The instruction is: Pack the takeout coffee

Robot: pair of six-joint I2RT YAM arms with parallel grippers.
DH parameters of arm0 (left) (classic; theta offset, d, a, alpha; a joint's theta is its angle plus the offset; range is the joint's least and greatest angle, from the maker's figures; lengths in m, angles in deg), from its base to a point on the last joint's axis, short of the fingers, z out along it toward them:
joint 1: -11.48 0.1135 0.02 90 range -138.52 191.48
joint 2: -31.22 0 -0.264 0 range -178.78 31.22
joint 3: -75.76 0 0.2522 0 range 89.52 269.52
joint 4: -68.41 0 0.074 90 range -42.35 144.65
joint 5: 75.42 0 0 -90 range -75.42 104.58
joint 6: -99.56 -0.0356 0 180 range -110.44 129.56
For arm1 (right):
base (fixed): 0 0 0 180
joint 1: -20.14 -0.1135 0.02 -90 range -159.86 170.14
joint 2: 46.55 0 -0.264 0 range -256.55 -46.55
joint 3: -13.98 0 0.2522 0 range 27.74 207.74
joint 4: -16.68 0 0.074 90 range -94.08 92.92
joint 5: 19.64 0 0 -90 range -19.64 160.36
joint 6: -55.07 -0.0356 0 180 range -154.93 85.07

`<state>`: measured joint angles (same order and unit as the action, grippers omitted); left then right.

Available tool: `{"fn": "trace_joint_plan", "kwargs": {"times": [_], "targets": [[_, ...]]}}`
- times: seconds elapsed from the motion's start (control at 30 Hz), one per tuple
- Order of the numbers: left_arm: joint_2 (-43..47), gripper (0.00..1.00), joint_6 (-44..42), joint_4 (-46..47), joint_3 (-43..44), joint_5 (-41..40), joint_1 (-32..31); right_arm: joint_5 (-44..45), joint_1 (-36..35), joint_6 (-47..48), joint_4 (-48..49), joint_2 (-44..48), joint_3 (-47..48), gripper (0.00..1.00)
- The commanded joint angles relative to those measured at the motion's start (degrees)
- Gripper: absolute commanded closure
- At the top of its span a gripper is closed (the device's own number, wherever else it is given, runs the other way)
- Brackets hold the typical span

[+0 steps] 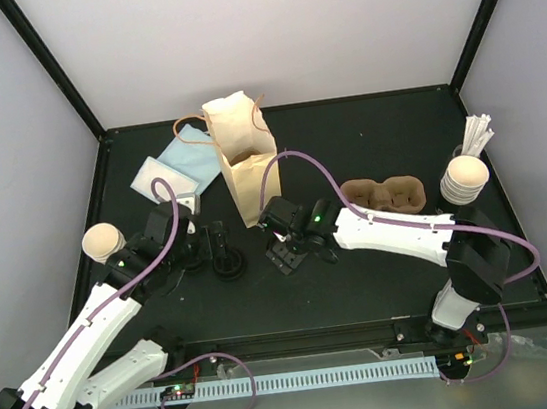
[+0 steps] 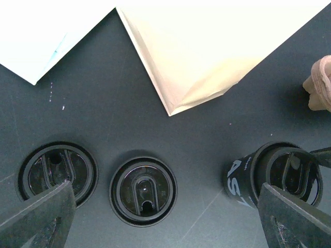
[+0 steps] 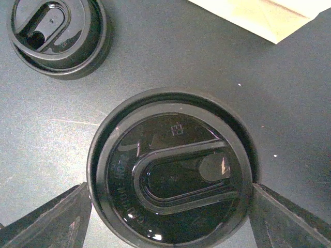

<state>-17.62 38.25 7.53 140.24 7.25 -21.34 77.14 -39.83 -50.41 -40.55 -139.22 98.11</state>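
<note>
A stack of small cream paper cups stands at the table's left beside my left arm, and neither gripper touches it. My left gripper (image 1: 204, 249) (image 2: 165, 219) hangs open above loose black lids (image 2: 143, 192) (image 2: 57, 173). My right gripper (image 1: 285, 255) (image 3: 170, 206) is open and straddles the takeout coffee, a black lidded cup (image 3: 170, 170) (image 2: 279, 175) standing on the table. Its fingers (image 3: 57, 217) sit very close to the lid's rim on both sides. Whether they touch it I cannot tell.
A tan paper bag (image 1: 242, 158) (image 2: 207, 57) stands just behind the lids. A brown two-cup carrier (image 1: 383, 193) lies to the right. A stack of cups with white sticks (image 1: 467, 177) stands at the far right. Pale packets (image 1: 171, 173) lie back left. Another black lid (image 3: 57, 36) sits near the lidded cup.
</note>
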Motion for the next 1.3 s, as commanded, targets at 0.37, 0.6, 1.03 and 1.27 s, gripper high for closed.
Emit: {"fn": "trace_joint_plan", "kwargs": {"times": [0.37,0.6,1.03,1.27], "targets": [[-0.11,0.01,-1.18,-0.04,0.00,1.00,1.22,2.88,0.35,-0.17,-1.48,-2.32,3.75,0.17],[-0.46,0.01,-1.59,0.13,0.13,1.09,1.61,3.45,0.29,0.34,-2.92,-4.02,4.38,0.19],[-0.25,0.01,-0.03,-0.55,0.63,-0.14,3.51,5.20,0.23,0.62,-2.90,-1.18,4.03,0.30],[-0.21,0.01,1.29,-0.44,0.18,1.43,5.74,6.18,0.29,0.30,-2.53,1.72,3.51,0.31]]}}
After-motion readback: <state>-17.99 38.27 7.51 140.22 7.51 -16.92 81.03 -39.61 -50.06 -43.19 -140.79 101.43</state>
